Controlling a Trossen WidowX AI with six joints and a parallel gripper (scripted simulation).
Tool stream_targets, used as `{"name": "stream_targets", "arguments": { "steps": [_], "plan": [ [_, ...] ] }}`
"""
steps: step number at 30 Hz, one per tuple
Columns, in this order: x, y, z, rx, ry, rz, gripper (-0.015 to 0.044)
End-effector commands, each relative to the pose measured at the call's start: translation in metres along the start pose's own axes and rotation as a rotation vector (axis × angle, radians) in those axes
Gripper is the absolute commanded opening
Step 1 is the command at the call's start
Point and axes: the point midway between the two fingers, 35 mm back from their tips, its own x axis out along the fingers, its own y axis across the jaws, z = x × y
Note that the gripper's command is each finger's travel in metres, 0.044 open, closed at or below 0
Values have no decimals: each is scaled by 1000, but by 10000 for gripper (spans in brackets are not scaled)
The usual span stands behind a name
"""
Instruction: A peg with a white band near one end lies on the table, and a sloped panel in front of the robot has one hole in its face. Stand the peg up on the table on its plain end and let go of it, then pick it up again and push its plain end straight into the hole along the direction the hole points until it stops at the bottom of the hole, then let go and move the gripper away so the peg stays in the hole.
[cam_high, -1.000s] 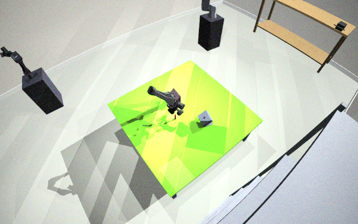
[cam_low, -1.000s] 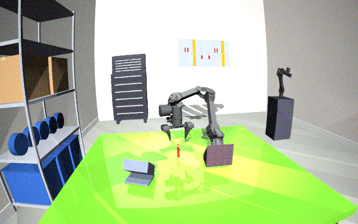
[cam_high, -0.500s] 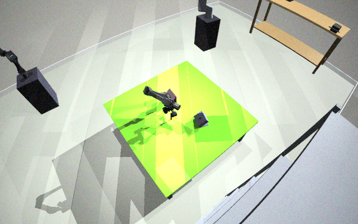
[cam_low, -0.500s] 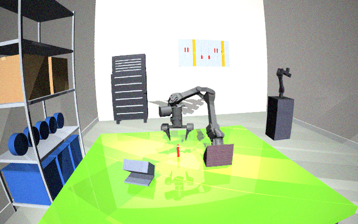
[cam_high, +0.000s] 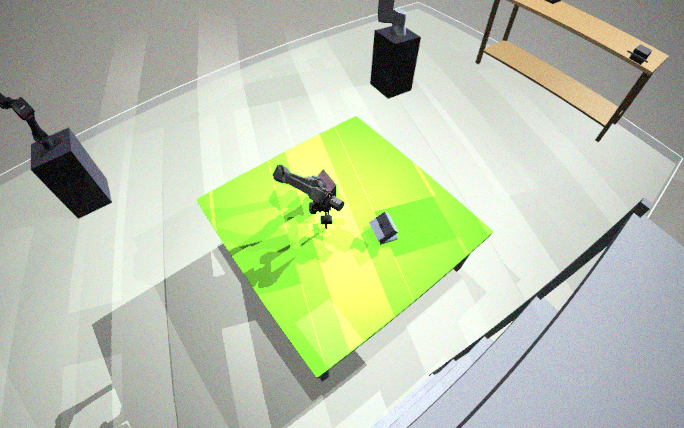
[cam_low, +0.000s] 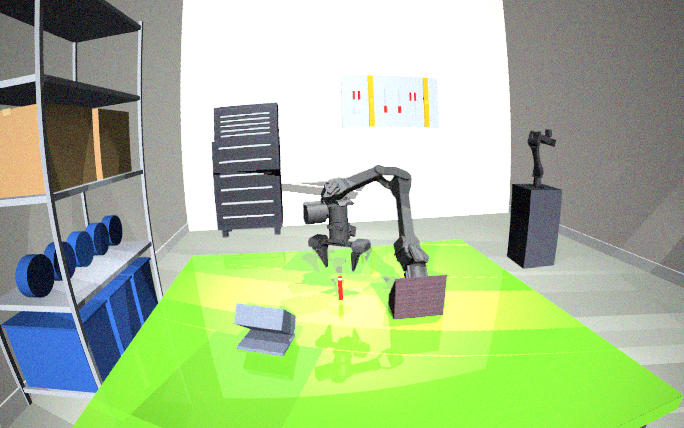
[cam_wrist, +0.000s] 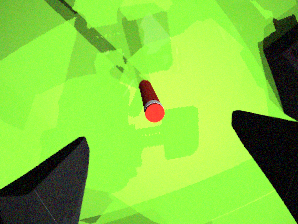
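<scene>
A red peg (cam_high: 325, 226) (cam_low: 340, 290) (cam_wrist: 148, 95) stands upright on the green table (cam_high: 348, 323) (cam_low: 453, 373), its white-banded end on top. My gripper (cam_low: 340, 268) (cam_wrist: 161, 130) is open and empty, pointing down above the peg. In the exterior view the fingertips are spread to either side of the peg's line and above its top; in the wrist view the peg shows between and beyond them. The grey sloped panel (cam_high: 384, 228) (cam_low: 263, 316) sits apart from the peg. A shadow darkens its face in the top view, and its hole cannot be made out clearly.
A dark reddish block (cam_high: 324, 177) (cam_low: 419, 297) stands on the table near the arm's base, on the other side of the peg from the panel in the exterior view. Shelves, cabinets and pedestals with other arms stand off the table.
</scene>
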Motion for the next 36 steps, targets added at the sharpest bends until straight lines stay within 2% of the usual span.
{"name": "stream_targets", "arguments": {
  "steps": [1, 22, 36],
  "plan": [
    [1, 1, 0, 116, -1, 4, 440],
    [4, 0, 0, 647, -1, 5, 440],
    [13, 1, 0, 664, 1, 4, 440]
  ]
}}
